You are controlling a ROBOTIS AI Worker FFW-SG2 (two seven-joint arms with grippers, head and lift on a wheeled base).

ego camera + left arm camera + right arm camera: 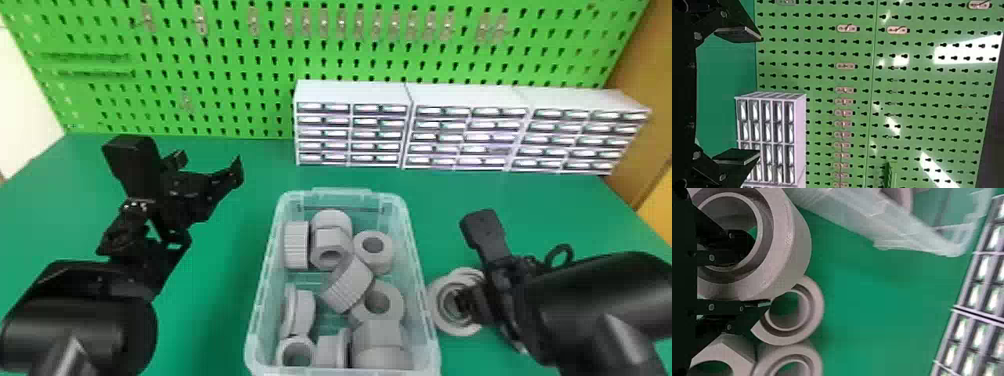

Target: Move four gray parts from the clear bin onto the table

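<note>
**Tight landing spot threatens a knock or a snag**

The right gripper (760, 272) is closed on a large, thick-walled gray ring (798, 243), one finger inside its bore and the other outside. It hangs to the right of the clear plastic bin (260, 305), over or near two smaller gray rings (816, 305) (815, 366) and a gray faceted part (732, 344) on the green table (215, 310). Whether it touches them, I cannot tell.

Lowered straight down, it could land on a neighbour's rim, tilt and roll. Moving toward the bin risks bumping the wall. The one-sided hold may let the ring twist, and the inner finger could catch in the bore and drag it on withdrawal. More gray parts (350, 285) lie heaped in the bin. The left gripper (760, 96) waits open, left of the bin.
</note>
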